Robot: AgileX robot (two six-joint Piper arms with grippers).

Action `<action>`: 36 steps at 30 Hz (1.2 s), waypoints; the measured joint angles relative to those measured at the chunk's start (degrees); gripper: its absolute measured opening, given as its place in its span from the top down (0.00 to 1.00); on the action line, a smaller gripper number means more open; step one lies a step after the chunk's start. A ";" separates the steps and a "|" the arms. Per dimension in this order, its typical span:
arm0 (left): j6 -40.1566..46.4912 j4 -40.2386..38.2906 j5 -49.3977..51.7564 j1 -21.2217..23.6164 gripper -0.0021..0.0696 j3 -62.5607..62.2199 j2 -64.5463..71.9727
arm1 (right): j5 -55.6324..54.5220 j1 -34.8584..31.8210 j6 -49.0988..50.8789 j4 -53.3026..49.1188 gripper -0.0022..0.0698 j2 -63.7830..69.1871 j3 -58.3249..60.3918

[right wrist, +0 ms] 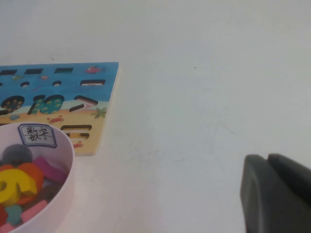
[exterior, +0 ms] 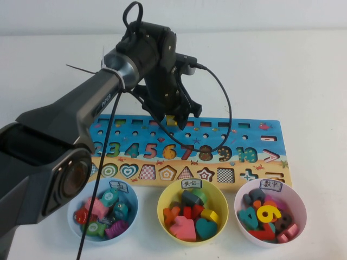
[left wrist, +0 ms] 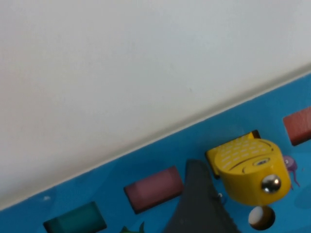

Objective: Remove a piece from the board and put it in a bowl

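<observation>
The long sea-and-beach board lies across the table's middle. My left gripper is over the board's far row, closing on the small yellow fish piece. In the left wrist view the yellow fish piece stands on the blue board beside one dark finger; the other finger is hidden. The pale blue bowl with a white label stands at the front left, holding several pieces. My right gripper is shut and empty over bare table, right of the board.
A yellow bowl and a pale pink bowl, both with several pieces, stand in front of the board. The pink bowl also shows in the right wrist view. My left arm's cable hangs over the board.
</observation>
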 joint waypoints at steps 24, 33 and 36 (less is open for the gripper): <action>-0.79 0.26 0.00 0.00 0.68 0.00 0.45 | 0.00 0.00 0.00 0.00 0.99 0.00 0.00; -0.79 0.66 0.00 0.00 0.68 -0.79 0.21 | 0.00 0.00 0.00 0.00 0.99 0.00 0.00; -0.79 0.66 0.00 0.00 0.68 -1.69 0.21 | 0.00 0.00 0.00 0.00 0.99 0.00 0.00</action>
